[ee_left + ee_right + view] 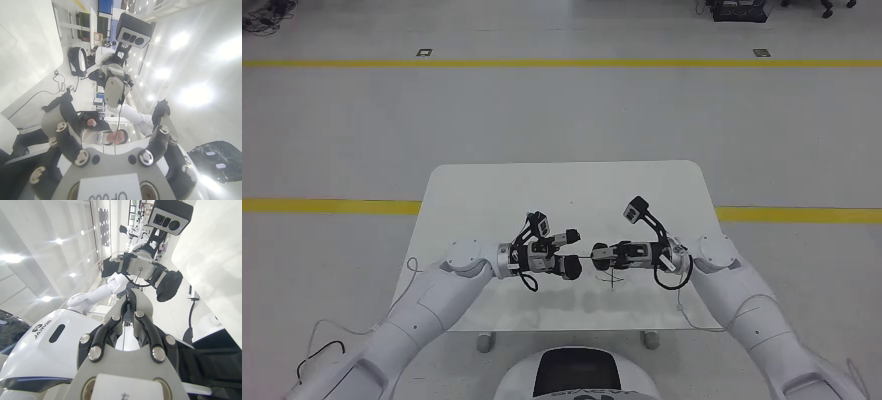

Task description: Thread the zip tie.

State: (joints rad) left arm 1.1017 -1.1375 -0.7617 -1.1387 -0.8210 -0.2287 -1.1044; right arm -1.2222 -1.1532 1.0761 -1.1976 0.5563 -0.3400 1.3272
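A thin black zip tie (588,257) is pinched in my right gripper (599,254), which is shut on one end and held above the white table (542,200). The strap (137,275) runs straight out from the shut fingertips (132,292) toward the palm of my left gripper (139,277). The left gripper (570,252) faces the right one at close range, open, its black-padded fingers (62,106) spread wide on either side of the strap (118,128). The strap's free end lies between those fingers; I cannot tell whether it touches the palm.
Both grippers hang over the table's near middle, well above the surface. The table's rounded edge (432,185) borders grey floor with yellow lines (332,206). Each arm's wrist camera block (636,209) sticks up beside its gripper.
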